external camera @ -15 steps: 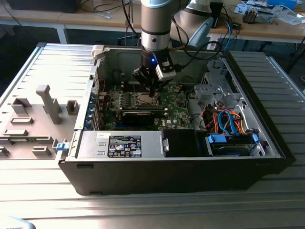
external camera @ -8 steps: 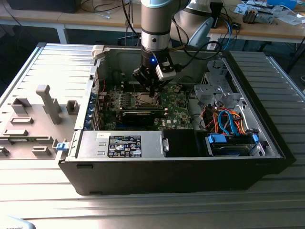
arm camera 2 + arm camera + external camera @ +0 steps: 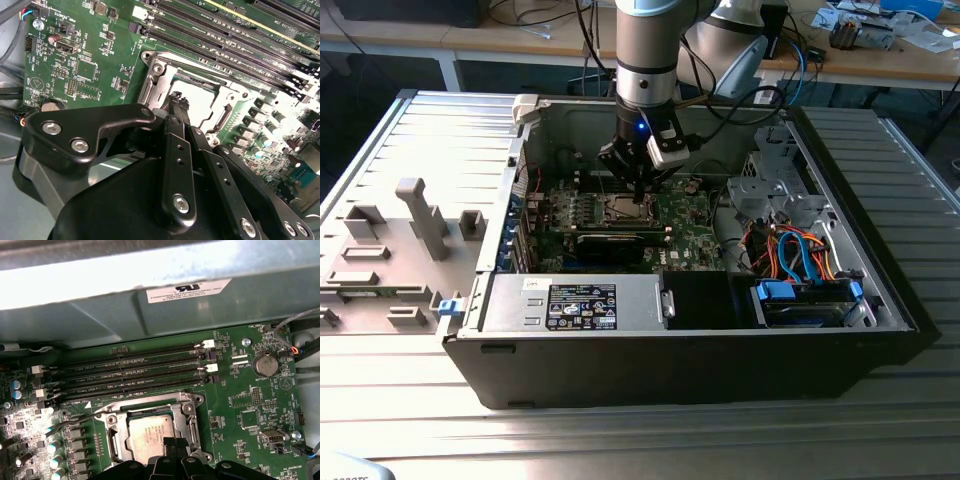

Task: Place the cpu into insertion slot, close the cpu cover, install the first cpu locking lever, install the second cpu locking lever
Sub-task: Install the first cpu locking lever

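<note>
In the exterior view the arm reaches straight down into the open computer case (image 3: 880, 290), which lies on its side on a ribbed metal worktop (image 3: 420, 140). The tool (image 3: 638, 188) hangs directly over the insertion slot (image 3: 625, 208), at the centre of the green motherboard (image 3: 685, 215).

In the first wrist view the cpu (image 3: 150, 435) sits flat in the insertion slot (image 3: 186, 427), its silver-grey face showing through the window of the cpu cover (image 3: 118, 440), which lies down around the chip. The tool (image 3: 169, 447) stands at the chip's 4 o'clock edge, its black fingertips (image 3: 165, 444) pressed together with no gap visible between them; nothing shows between them. A thin metal locking lever (image 3: 75, 421) runs out from the socket toward 9 o'clock. Four long memory slots (image 3: 130, 372) lie at 12 o'clock of the socket, and a round coin battery (image 3: 265, 365) at about 2 o'clock.

In the second wrist view the tool (image 3: 176, 99) comes down onto the near edge of the bright chip face (image 3: 200, 102), inside the silver frame (image 3: 150, 82); whether the tips touch the metal cannot be told.

In the exterior view, a silver-grey power-supply box (image 3: 575, 303) lies at 6 o'clock of the board, and a blue drive bay (image 3: 805, 300) at 4 o'clock.
</note>
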